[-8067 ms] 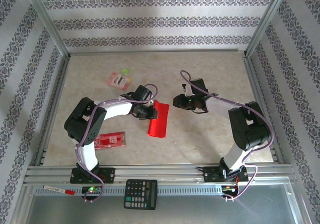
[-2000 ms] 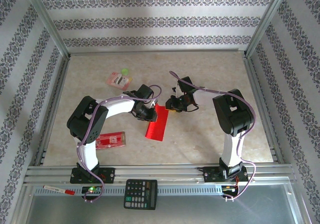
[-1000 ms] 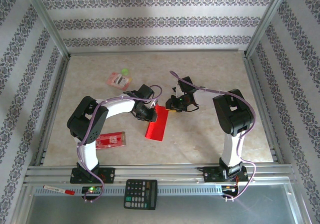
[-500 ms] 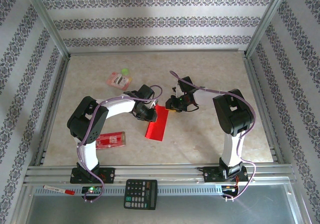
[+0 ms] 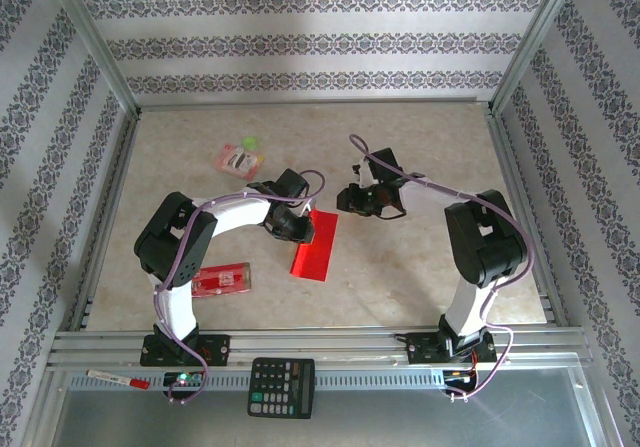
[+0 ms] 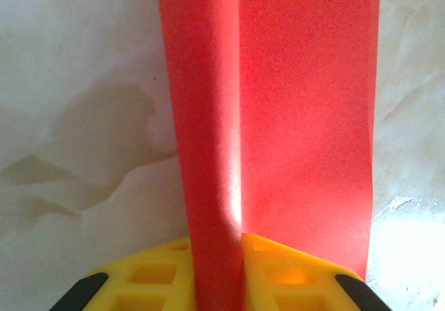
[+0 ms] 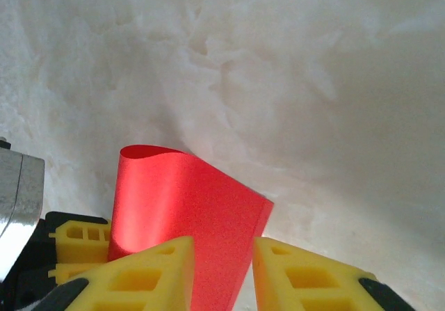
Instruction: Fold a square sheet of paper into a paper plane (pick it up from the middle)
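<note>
Early stage: the square sheet of paper (image 5: 316, 250), as yet only doubled into a long strip without nose or wings, rests on the desk (image 5: 430, 147), its raised crease pinched in the part-open left hand (image 6: 217, 247), its curled edge just ahead of the right hand (image 7: 222, 252), whose fingers stand parted, clamping nothing.

Three walls carry white wallpaper with bands of grey ornamental print: the back wall (image 5: 320, 42) across the top of the frame, the left wall (image 5: 40, 167) and the right wall (image 5: 600, 167) down the sides. Slanting metal posts (image 5: 95, 42) stand in the upper corners. The pale beige, marbled table top (image 5: 430, 137) fills the middle, evenly lit with soft shadows. Silver rails (image 5: 350, 347) and a grey metal sheet (image 5: 400, 417) cross the bottom.
</note>
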